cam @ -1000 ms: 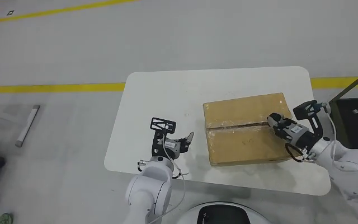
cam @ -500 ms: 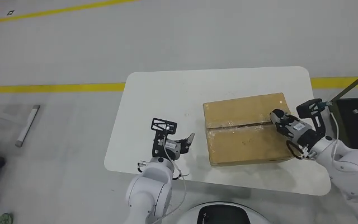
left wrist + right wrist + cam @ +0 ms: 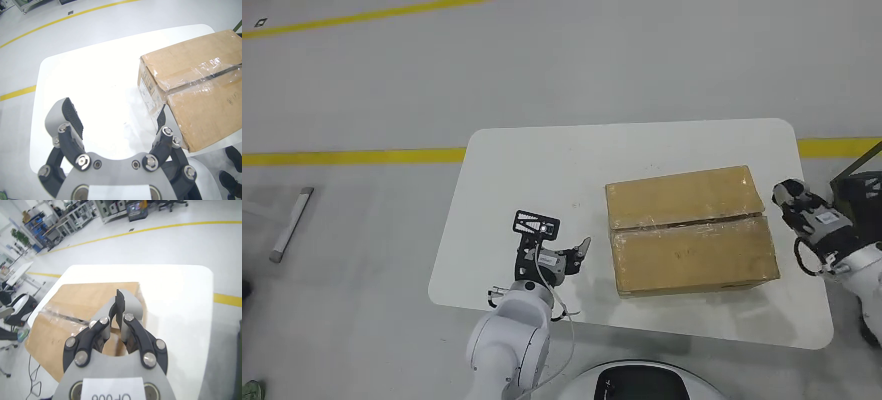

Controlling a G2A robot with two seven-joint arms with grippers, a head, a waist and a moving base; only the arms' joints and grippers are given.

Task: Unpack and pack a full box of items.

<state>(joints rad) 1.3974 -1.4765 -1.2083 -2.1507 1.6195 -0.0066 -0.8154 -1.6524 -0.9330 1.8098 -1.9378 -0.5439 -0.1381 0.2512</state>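
Left gripper (image 3: 115, 108): it hangs over the near edge of the table, left of the box. Its two fingers stand wide apart and nothing is between them.
Table (image 3: 532, 180): white, smooth top with rounded corners. The left half is bare and shines strongly under the light.
Box (image 3: 687, 230): brown cardboard, lying flat on the right half of the table. Both top flaps are down, and clear wrinkled tape runs along the seam between them.
Right gripper (image 3: 119, 298): its fingers are pressed together and hold nothing. It is just beside the right end of the box, by the table's right edge, and seems not to touch the box.
Floor (image 3: 642, 60): pale grey. A yellow line (image 3: 352, 157) passes behind the table, and a short grey bar (image 3: 292, 222) lies to the left.
Room: shelves and work benches (image 3: 56, 220) stand far behind.
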